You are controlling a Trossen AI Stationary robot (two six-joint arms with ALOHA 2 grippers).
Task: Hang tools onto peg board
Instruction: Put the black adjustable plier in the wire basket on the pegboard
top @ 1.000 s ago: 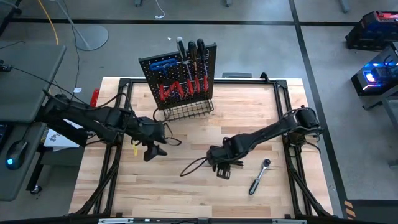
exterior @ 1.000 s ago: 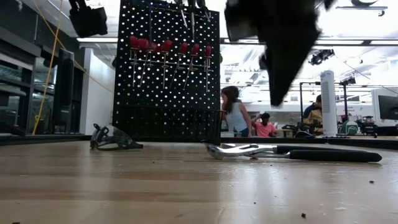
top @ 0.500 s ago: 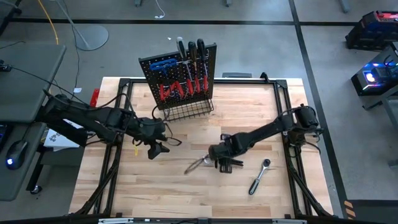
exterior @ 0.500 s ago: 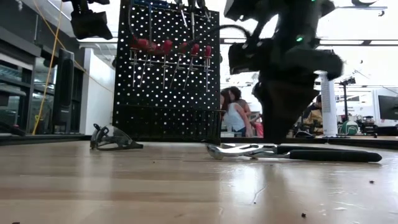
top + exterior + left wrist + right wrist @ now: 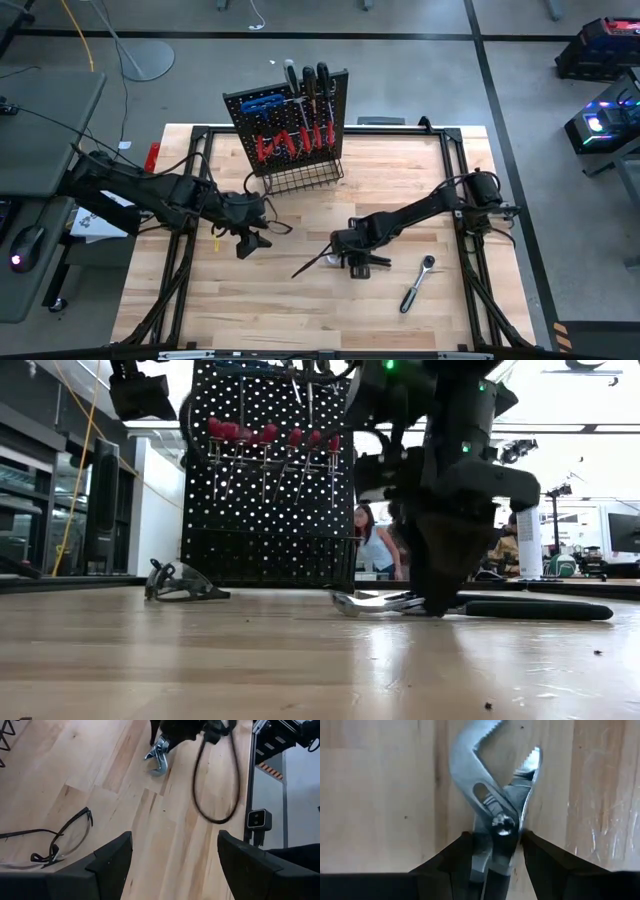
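Note:
Silver pliers [image 5: 492, 785] with black handles [image 5: 520, 607] lie flat on the table near its middle. My right gripper [image 5: 495, 855] is down over them, open. Its fingers point down, one on each side of the pliers' joint. My left gripper [image 5: 172, 865] hangs open in the air over the table's left part [image 5: 250, 243], with nothing between its fingers. The black peg board [image 5: 290, 125] stands at the far edge. Red-handled screwdrivers [image 5: 295, 145], a blue tool [image 5: 262, 102] and black-handled tools [image 5: 310, 80] hang on it. My right gripper's fingers [image 5: 455, 857] stand right against the two sides of the pliers' joint [image 5: 502, 822], coming from above and pointing down. I cannot tell whether they touch it. The pliers rest flat on the wood, their toothed jaws pointing away from the fingers.
A chrome ratchet [image 5: 416, 284] lies toward the near right. Safety glasses [image 5: 60, 835] lie on the wood close to my left gripper. A wire basket [image 5: 295, 180] runs along the peg board's foot. People [image 5: 378, 550] sit in the room behind the table.
My right gripper has come down from well above the table onto the pliers and has rolled about its pointing line. Its fingers now stand on either side of the joint. The pliers have stayed where they lay.

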